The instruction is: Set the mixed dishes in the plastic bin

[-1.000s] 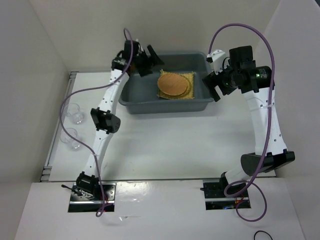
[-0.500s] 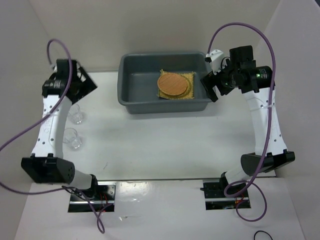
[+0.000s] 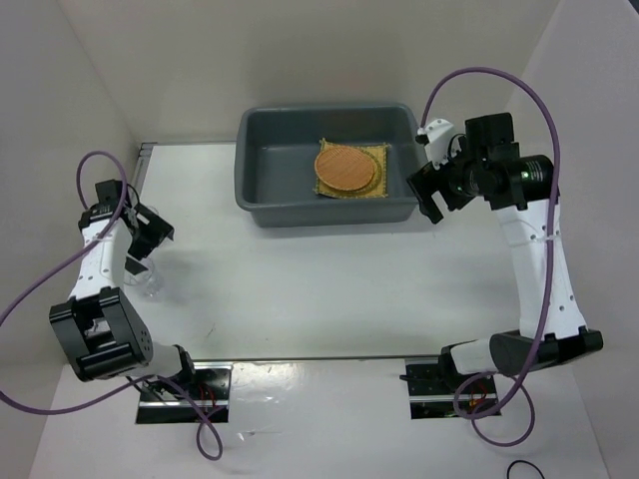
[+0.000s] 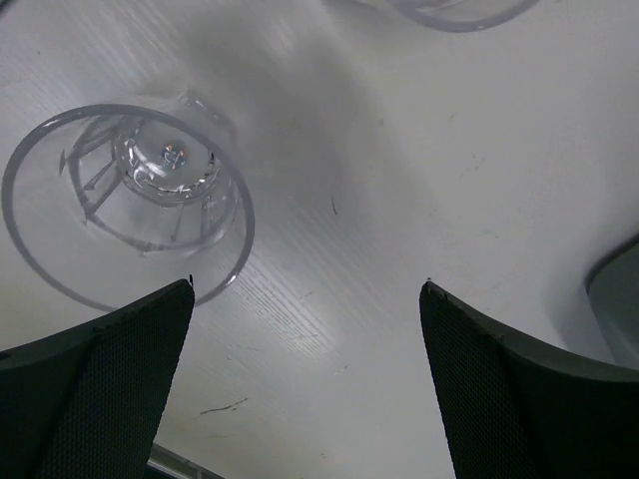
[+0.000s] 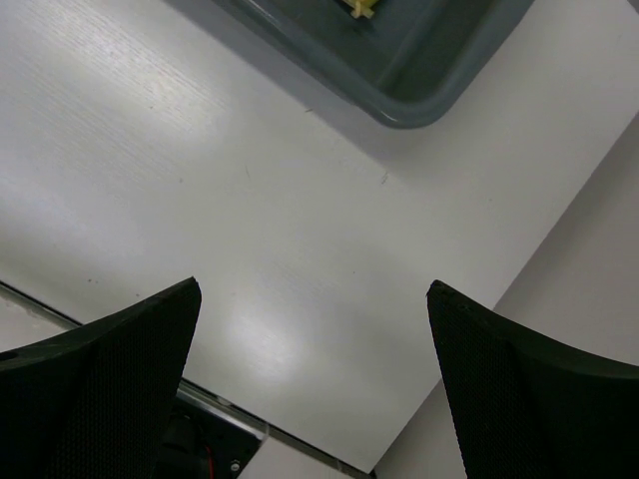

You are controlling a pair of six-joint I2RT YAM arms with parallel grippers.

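The dark grey-blue plastic bin point(image 3: 262, 185) stands at the table's back centre. Inside it a yellow woven mat point(image 3: 376, 188) lies flat with a round orange woven plate point(image 3: 345, 169) on it. A tan plate shows under the orange one. Two clear cups stand at the far left. In the left wrist view one cup point(image 4: 130, 200) is beside my left fingertip and another point(image 4: 449, 10) is at the top edge. My left gripper point(image 3: 146, 242) point(image 4: 310, 289) is open and empty, low over the table by the cups. My right gripper point(image 3: 427, 195) point(image 5: 312, 289) is open and empty, beside the bin's right end.
White walls close in the table at the left, back and right. A metal rail point(image 3: 110, 279) runs along the table's left edge next to the cups. The bin's corner point(image 5: 399, 60) shows in the right wrist view and another corner point(image 4: 619, 309) in the left wrist view.
My left arm has swung from the bin's back left corner out to the left and down over the cups. My right gripper has shifted slightly nearer.
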